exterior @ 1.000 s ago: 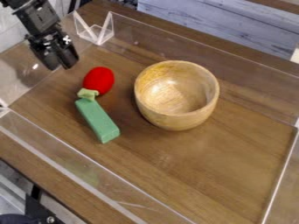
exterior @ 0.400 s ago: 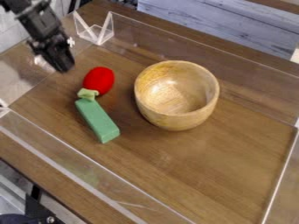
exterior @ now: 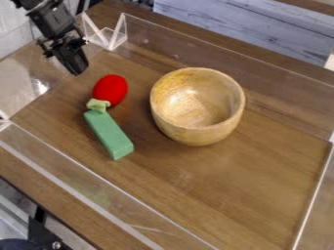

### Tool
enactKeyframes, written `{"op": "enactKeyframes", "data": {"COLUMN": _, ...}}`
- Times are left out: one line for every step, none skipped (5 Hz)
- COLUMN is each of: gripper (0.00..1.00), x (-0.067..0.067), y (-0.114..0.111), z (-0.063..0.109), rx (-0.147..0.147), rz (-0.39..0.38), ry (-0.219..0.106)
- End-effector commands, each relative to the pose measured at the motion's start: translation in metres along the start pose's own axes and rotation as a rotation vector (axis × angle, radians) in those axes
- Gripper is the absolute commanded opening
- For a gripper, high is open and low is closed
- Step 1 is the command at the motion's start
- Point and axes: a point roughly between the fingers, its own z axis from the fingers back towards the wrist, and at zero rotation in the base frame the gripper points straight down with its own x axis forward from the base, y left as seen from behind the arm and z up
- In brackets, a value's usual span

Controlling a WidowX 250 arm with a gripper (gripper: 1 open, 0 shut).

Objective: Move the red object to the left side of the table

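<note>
The red object [exterior: 111,89], a small rounded toy fruit with a green leafy end at its lower left, lies on the table [exterior: 235,186] in the left half. My gripper [exterior: 73,62] hangs above and to the left of it, near the far left corner. Its dark fingers are pressed together, shut on nothing. A small gap of bare wood separates the fingertips from the red object.
A green rectangular block [exterior: 109,135] lies just in front of the red object, almost touching its leafy end. A wooden bowl [exterior: 197,104] stands to the right. Low clear plastic walls [exterior: 78,181] border the tabletop.
The gripper's fingers have gone from spread open to shut, with nothing between them. The hand shifted slightly toward the far side. The red object, block and bowl have not moved.
</note>
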Motion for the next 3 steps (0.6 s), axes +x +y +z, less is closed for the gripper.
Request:
{"op": "enactKeyframes", "data": {"gripper": 0.0, "x": 0.0096, "y": -0.0014, "z": 0.0153, "rx": 0.033, "rz": -0.044, "ry": -0.017}}
{"op": "enactKeyframes", "data": {"gripper": 0.0, "x": 0.0127, "y": -0.001, "z": 0.0144, "rx": 0.031, "rz": -0.066, "ry": 0.007}}
{"op": "enactKeyframes", "data": {"gripper": 0.0, "x": 0.014, "y": 0.0024, "z": 0.0095, "rx": 0.031, "rz": -0.043, "ry": 0.007}}
